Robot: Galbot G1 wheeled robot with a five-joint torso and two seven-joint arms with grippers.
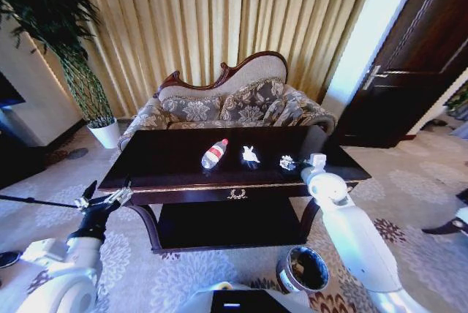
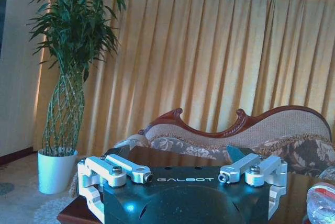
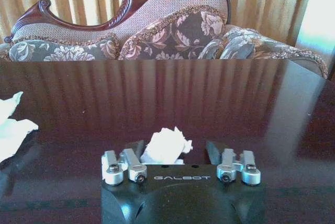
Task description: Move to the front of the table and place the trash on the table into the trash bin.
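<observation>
We see the right gripper (image 3: 175, 152) spread open around a crumpled paper wad (image 3: 165, 145) on the table (image 1: 161, 159); left gripper (image 1: 102, 197) hovers open, empty.

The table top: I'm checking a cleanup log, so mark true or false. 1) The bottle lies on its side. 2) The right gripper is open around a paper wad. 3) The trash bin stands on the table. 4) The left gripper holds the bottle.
1) True: the bottle lies flat on the table.
2) True: the right gripper is open around a paper wad.
3) False: the trash bin stands on the carpet.
4) False: the left gripper is open, holding nothing.
</observation>
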